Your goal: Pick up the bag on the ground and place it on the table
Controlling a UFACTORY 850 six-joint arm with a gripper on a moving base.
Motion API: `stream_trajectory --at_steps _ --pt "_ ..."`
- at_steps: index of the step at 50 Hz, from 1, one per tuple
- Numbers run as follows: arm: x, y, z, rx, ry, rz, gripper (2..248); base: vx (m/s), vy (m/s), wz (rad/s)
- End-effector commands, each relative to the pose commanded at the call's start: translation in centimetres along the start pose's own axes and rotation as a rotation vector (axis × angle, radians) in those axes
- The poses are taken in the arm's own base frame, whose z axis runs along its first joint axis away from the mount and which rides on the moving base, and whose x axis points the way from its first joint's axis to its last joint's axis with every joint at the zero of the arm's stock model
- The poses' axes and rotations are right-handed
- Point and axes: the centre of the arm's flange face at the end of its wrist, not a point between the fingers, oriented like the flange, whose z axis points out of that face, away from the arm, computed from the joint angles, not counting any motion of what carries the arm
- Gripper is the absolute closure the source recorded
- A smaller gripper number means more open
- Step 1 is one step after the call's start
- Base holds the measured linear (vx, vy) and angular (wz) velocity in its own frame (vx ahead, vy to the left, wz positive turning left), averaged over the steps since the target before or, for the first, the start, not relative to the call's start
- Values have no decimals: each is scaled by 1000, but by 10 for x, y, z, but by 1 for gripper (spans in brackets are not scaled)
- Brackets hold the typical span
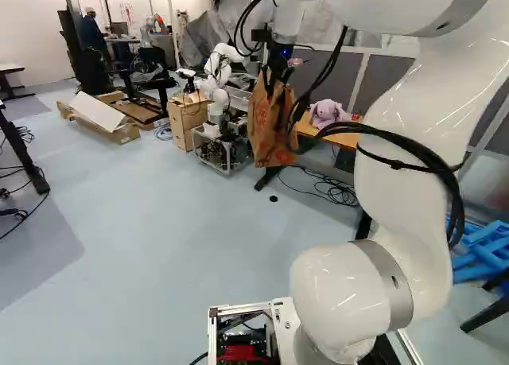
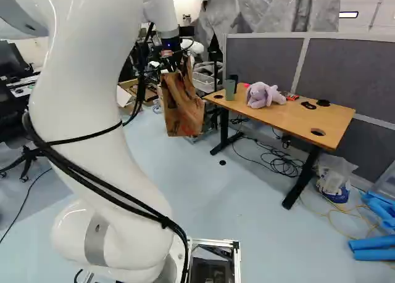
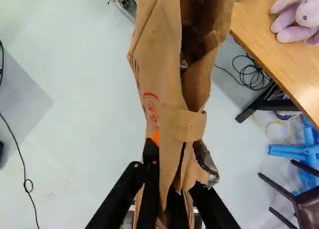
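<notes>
Wooden table, lilac plush on top (floppy-eared), grey partition behind. Arm extended; gripper above pale floor, beside table, pinching brown paper bag.

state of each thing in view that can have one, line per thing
paper bag, held off the floor, mouth open
end effector, shut on the bag
table, standing on its legs
plush toy, sitting on the table
cup, upright
cables, loosely coiled on floor
</notes>
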Motion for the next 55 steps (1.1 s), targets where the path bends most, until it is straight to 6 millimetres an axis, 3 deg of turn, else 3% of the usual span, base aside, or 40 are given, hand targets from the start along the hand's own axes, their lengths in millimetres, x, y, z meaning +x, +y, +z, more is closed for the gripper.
stream_trajectory --at_steps 40,55 --pt "6 0 0 0 0 0 229 3 0 -2" --pt "6 0 0 0 0 0 229 14 -25 -147"
